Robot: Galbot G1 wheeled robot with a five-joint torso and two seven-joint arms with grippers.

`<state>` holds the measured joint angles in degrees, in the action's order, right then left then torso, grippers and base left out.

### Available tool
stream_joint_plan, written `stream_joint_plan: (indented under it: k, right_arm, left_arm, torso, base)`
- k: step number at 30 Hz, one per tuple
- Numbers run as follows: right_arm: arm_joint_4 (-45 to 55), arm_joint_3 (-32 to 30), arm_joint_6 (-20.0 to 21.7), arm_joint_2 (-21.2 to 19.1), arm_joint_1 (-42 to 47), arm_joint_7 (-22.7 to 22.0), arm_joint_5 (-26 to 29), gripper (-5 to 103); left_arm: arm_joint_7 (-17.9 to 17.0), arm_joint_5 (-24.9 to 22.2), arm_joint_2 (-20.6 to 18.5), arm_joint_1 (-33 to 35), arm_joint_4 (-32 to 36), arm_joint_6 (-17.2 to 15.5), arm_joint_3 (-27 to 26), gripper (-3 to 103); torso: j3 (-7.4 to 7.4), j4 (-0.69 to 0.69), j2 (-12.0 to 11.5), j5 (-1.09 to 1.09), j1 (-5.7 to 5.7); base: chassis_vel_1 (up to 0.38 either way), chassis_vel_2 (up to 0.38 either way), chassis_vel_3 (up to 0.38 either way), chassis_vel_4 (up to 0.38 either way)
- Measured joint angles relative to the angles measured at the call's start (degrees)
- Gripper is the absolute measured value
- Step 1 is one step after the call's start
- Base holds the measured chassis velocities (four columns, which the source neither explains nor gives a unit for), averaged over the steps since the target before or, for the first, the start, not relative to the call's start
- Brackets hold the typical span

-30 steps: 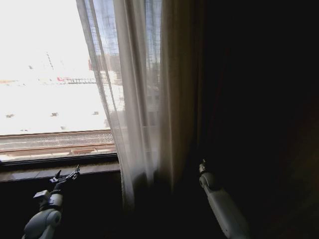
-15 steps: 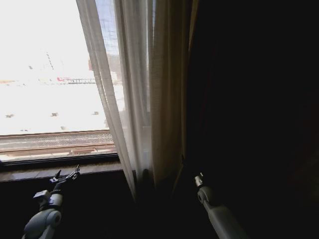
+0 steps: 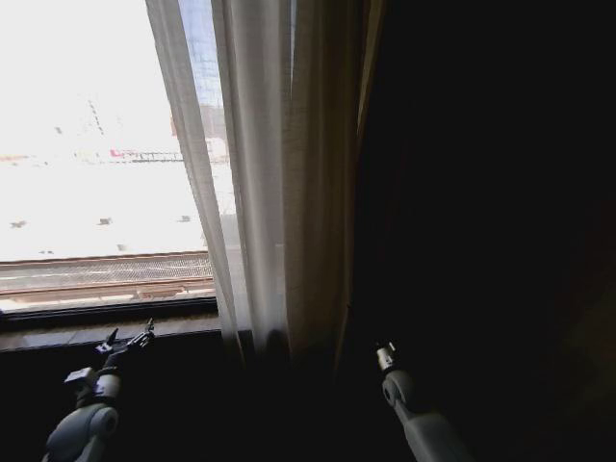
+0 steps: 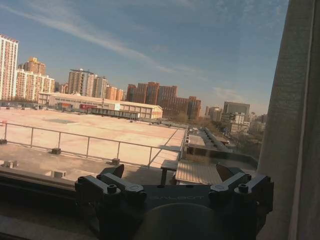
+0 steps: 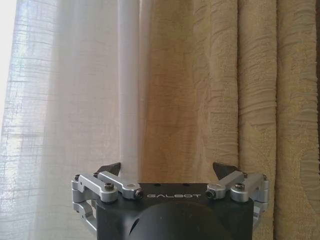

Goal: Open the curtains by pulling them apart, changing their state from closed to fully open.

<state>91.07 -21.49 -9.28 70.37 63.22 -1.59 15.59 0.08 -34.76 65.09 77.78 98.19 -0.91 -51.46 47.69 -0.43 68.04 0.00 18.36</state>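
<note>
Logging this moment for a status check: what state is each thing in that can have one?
Sheer white pleated curtain: bunched toward the right, window glass to its left uncovered.
Cream textured drape: hanging gathered in folds.
Left gripper: jaws open, holding nothing, facing the window.
Right gripper: jaws open, empty, facing the curtain.

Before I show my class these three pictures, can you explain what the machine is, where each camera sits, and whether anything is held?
This is a wheeled robot with two arms. The head camera looks at a window: the sheer white pleated curtain hangs gathered beside a dark opaque drape, glass bare on the left. The left gripper hovers near the windowsill; its wrist camera looks out over rooftops, jaws open, holding nothing. The right gripper sits low by the drape; its wrist camera faces the sheer curtain and a cream textured panel, jaws open, empty.
</note>
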Motion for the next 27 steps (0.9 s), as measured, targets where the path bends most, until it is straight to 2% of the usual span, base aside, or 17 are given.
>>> stream_joint_plan:
  k: [12, 21, 27]
  right_arm:
    - [0.4, 0.3, -1.0, 0.2, 0.3, 1.5, -0.9, 100]
    - [1.0, 0.7, -1.1, 0.2, 0.4, 2.3, -1.2, 100]
    - [0.5, 0.7, -1.2, 0.4, 0.2, 3.0, -1.9, 100]
  left_arm:
    - [0.0, 0.0, 0.0, 0.0, 0.0, 0.0, 0.0, 100]
    - [0.0, 0.0, 0.0, 0.0, 0.0, 0.0, 0.0, 100]
    - [0.0, 0.0, 0.0, 0.0, 0.0, 0.0, 0.0, 100]
  torso:
    - [0.00, 0.00, 0.0, 0.01, 0.02]
    - [0.00, 0.01, 0.0, 0.00, 0.01]
    - [0.00, 0.00, 0.0, 0.00, 0.00]
  base:
    - [0.027, 0.008, -0.036, -0.010]
    - [0.217, 0.103, -0.205, -0.108]
    - [0.290, 0.236, -0.302, -0.230]
